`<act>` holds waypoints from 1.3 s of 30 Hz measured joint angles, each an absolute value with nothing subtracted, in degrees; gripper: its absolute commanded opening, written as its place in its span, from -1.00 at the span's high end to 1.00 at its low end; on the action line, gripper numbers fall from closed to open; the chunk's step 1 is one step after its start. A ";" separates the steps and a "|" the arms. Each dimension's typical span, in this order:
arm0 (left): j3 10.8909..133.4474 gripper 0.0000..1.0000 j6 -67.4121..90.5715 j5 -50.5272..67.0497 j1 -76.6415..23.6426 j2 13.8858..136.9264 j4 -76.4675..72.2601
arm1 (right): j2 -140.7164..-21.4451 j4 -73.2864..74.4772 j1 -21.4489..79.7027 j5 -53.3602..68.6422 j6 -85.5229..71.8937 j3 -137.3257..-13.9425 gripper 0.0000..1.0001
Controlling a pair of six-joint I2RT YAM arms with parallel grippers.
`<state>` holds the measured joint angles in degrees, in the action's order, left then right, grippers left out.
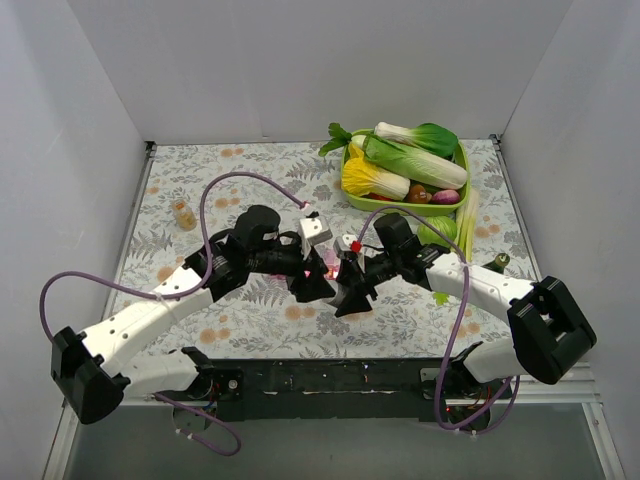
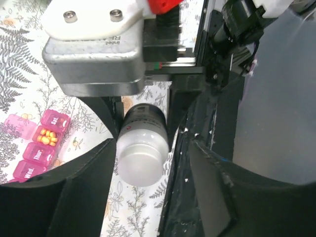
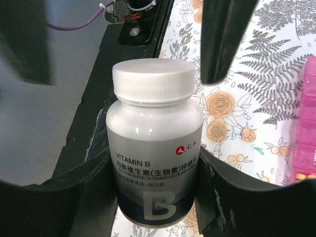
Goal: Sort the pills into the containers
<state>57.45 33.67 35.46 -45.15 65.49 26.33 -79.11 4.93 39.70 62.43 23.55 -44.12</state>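
Observation:
A white-capped vitamin B bottle (image 3: 155, 163) is held by its body between the fingers of my right gripper (image 3: 155, 165), which is shut on it. My left gripper (image 2: 153, 148) stands open around the bottle's white cap (image 2: 141, 160), with a gap beside the cap on one side. Both grippers meet mid-table, left (image 1: 312, 285) and right (image 1: 352, 290). The pink containers strip (image 2: 37, 148) lies on the cloth to the left; one compartment is open with yellow pills (image 2: 47, 137) in it. Its edge (image 3: 307, 128) also shows in the right wrist view.
A green tray (image 1: 461, 165) of toy vegetables stands at the back right, with a green vegetable (image 1: 437, 232) just in front of it. A small jar (image 1: 183, 213) sits at the far left. The table has a floral cloth (image 1: 250, 320) and white walls around it.

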 measured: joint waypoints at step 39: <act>48.95 -0.68 68.58 26.94 -44.75 61.30 22.46 | -79.09 5.37 39.03 60.66 22.74 -43.33 0.97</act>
